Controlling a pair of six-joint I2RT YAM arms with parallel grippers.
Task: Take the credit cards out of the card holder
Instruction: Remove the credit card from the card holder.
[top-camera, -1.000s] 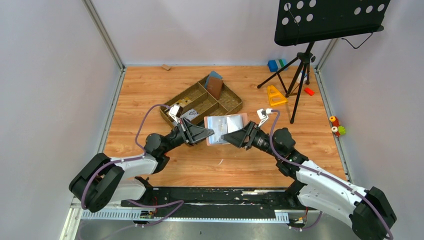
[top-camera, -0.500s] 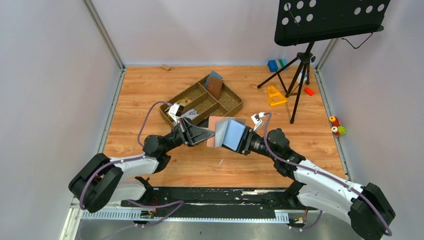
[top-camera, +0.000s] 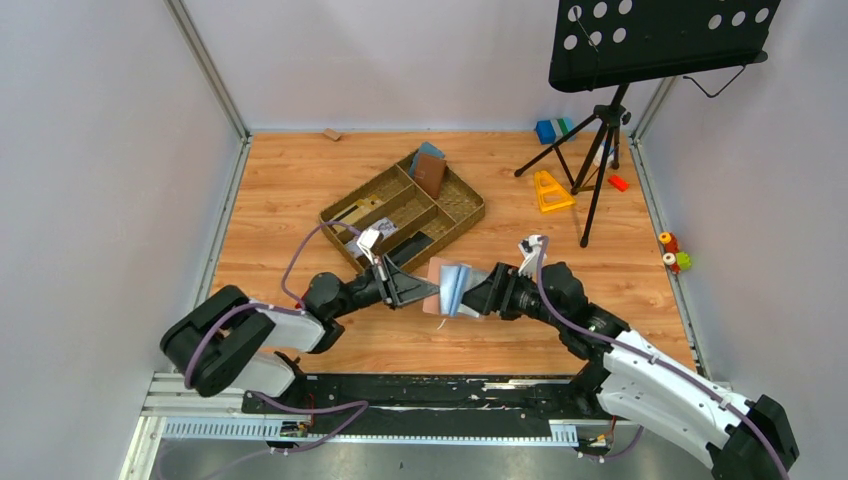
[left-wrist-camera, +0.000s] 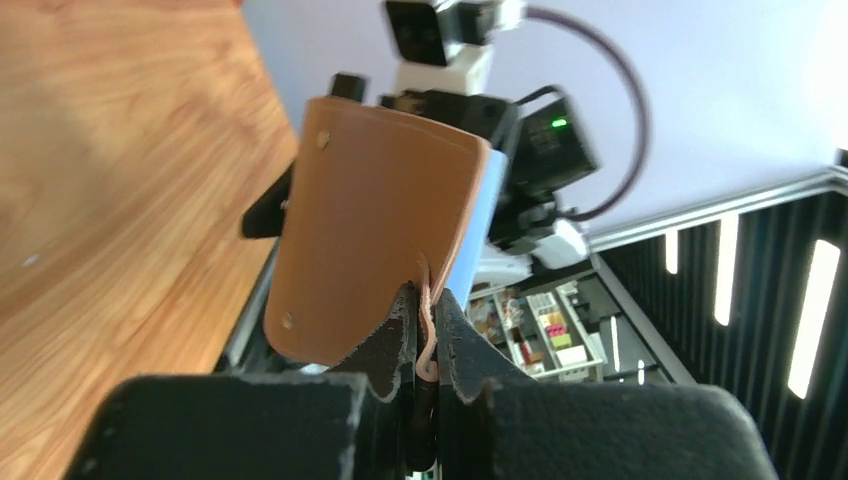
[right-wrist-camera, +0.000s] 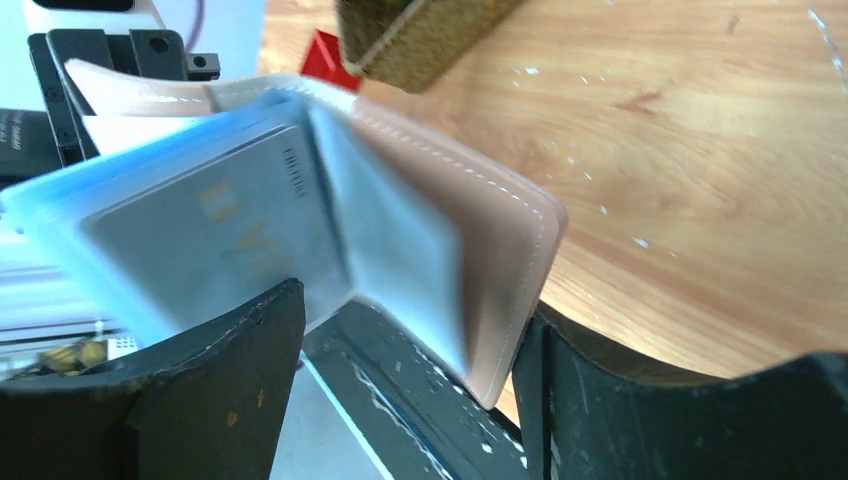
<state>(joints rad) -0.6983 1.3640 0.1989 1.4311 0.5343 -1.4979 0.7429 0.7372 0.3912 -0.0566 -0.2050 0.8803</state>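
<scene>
Smooth tan card holder (top-camera: 441, 280) (glossy blue-grey inside) bows half-folded, edges stitched.

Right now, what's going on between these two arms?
Both arms have the card holder lifted off the table between them, half open. The left gripper is shut on its tan edge. The right gripper has its jaws wide around the other side, grip unclear. A card sits in the blue-grey sleeves, not yet out.
</scene>
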